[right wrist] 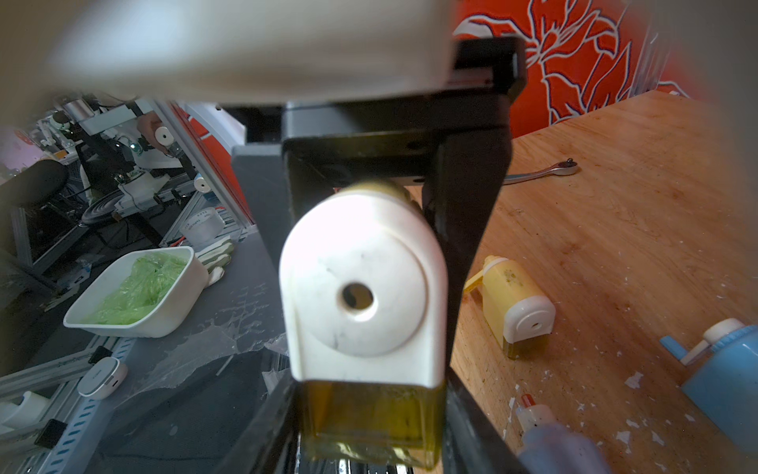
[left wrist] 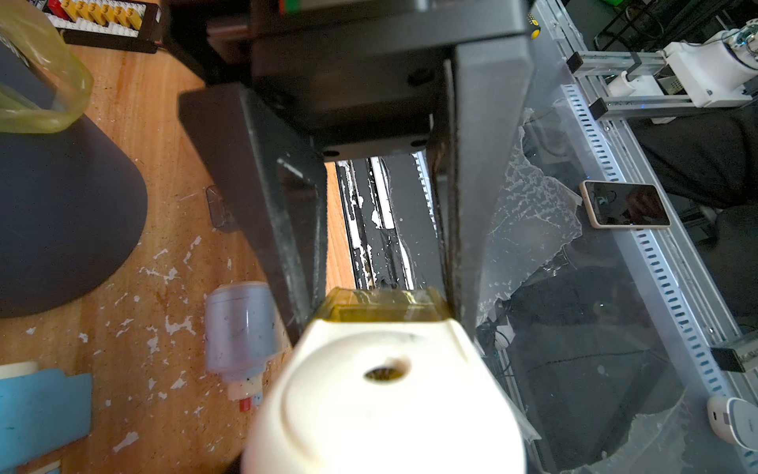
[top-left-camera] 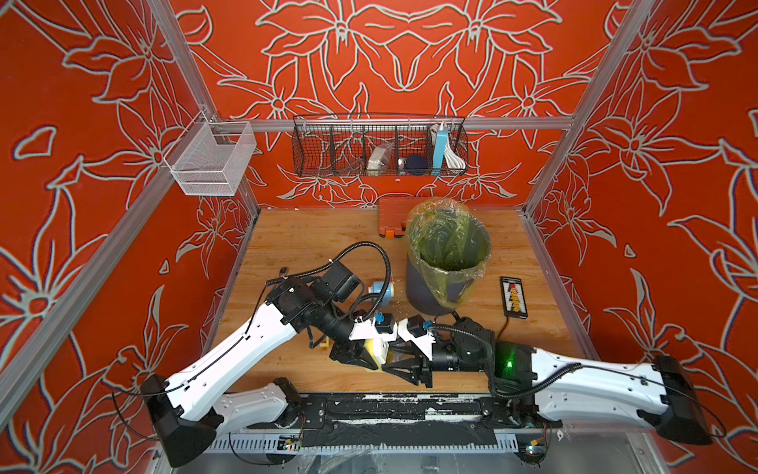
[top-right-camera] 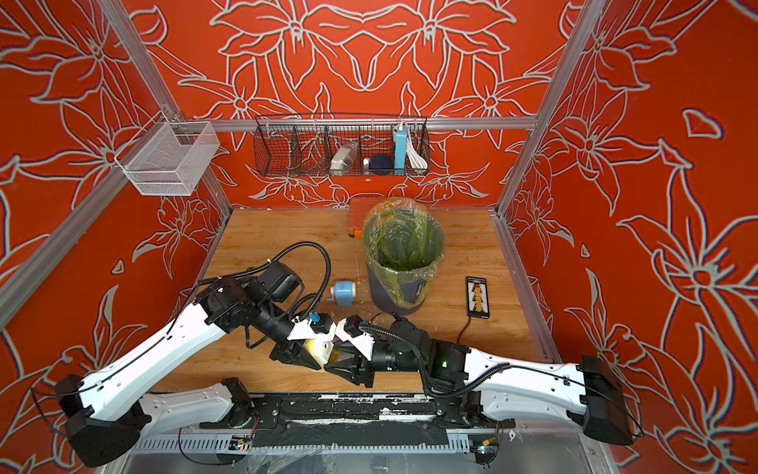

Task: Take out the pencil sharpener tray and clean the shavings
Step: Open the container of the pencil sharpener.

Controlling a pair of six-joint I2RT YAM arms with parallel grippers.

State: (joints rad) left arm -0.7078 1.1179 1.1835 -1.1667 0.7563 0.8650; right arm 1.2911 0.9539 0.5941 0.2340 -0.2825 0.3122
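A white-and-yellow pencil sharpener hangs above the table's front edge between both arms. My left gripper is shut on its body; the sharpener's white face hides those jaws in the left wrist view. The translucent yellow tray sits under the white face. My right gripper is shut on the tray, one dark finger on each side. Whitish shavings lie scattered on the wooden table.
A dark bin with a green bag stands behind the grippers. A blue sharpener, a second yellow sharpener, a small bottle, a wrench and a black connector board lie on the table.
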